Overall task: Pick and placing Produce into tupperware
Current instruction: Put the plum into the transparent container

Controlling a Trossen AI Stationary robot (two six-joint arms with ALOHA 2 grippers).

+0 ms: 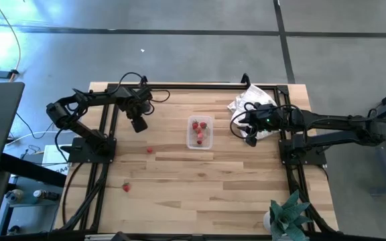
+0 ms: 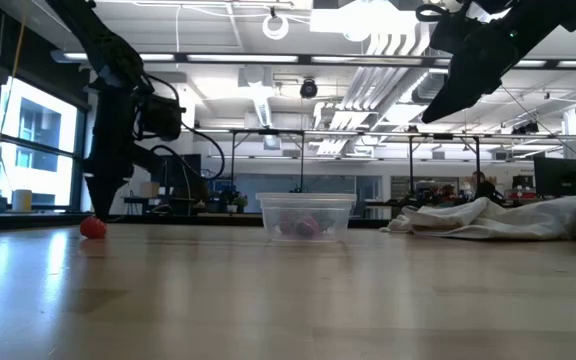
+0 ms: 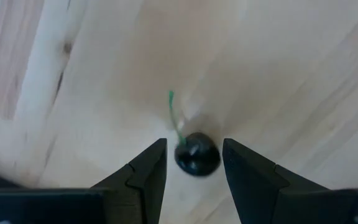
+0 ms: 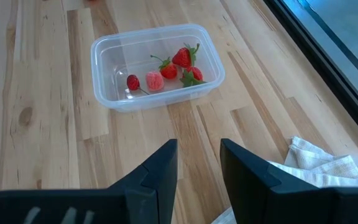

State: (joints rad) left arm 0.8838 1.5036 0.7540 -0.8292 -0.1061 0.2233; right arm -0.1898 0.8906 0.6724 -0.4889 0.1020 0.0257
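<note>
**Produce part in the tub, part loose on the table**

Produce lies in several spots, so read your scene from the left. Near the front left of the wooden table point(image 1: 179, 201) sits one loose red piece point(image 1: 126, 187), and a second red piece point(image 1: 149, 150) lies farther in, between the left arm's base and the tub.

Your left gripper point(image 3: 192, 155) is over the table's left half, pointing down. Its fingers point(image 3: 148, 165) stand apart, one on each side of a small dark round piece point(image 3: 197, 155) with a thin green stem; from the wrist view you cannot tell whether the fingers touch it.

At the middle of the table you have the clear tupperware point(image 4: 157, 65), upright and uncovered. Inside it lie several red pieces point(image 4: 182, 57), among them a paler pink one point(image 4: 155, 80) and a small darker red one point(image 4: 133, 82).

Your right gripper point(image 4: 197, 165) is to the right of the tub, raised above the table in the low view, with its fingers apart and nothing between them. Under and behind it, at the table's far right corner, lies a crumpled white cloth point(image 1: 250, 100). A green plant-like thing point(image 1: 288, 213) sits at the front right edge.
</note>
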